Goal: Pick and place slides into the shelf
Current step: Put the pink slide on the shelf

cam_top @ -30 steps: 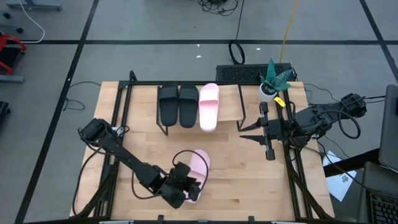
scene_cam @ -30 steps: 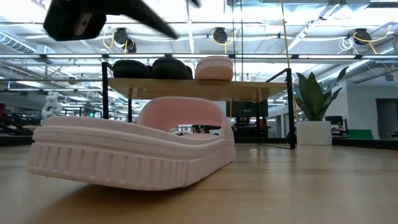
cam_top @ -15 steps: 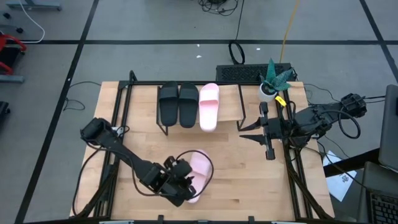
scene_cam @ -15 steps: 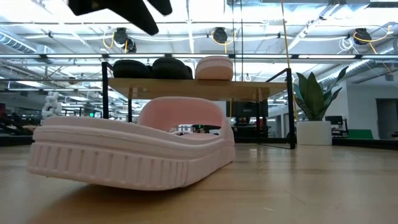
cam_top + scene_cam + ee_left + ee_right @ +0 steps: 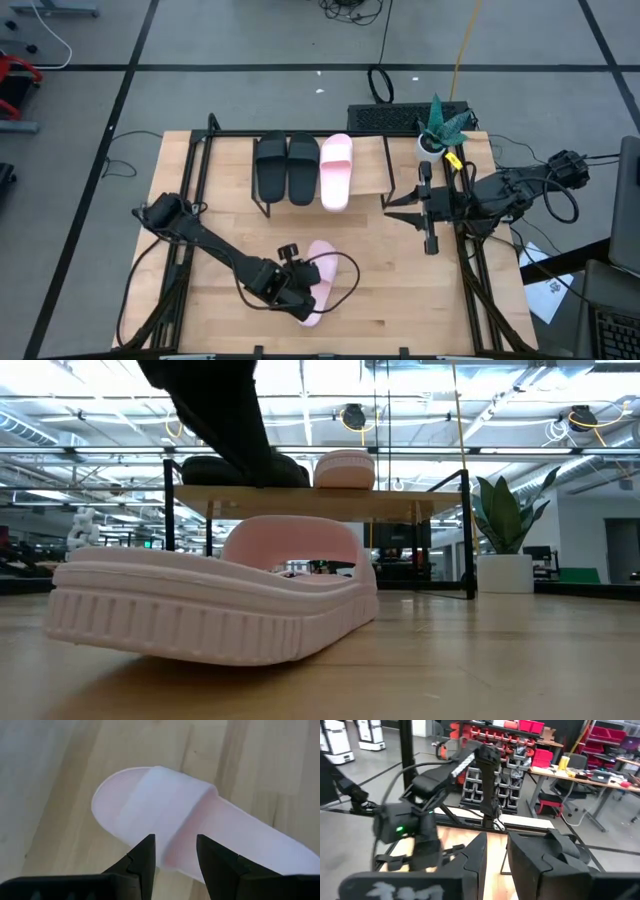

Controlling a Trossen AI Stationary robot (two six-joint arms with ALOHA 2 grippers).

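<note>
Pink and still loose, the last slide lies near the desk's front edge, and over the past second the left gripper has swung in over its strap, fingers spread and holding nothing. Three slides already sit on the shelf at the back edge. By the right edge the right gripper waits, fingers nearly together and empty.

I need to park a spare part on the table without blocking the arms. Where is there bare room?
Bare tabletop lies between the loose pink slide and the right gripper, and below the shelf. The shelf's right end, beside its pink slide, is free. Crowded: the front left, where the left gripper hangs over the loose slide.
</note>
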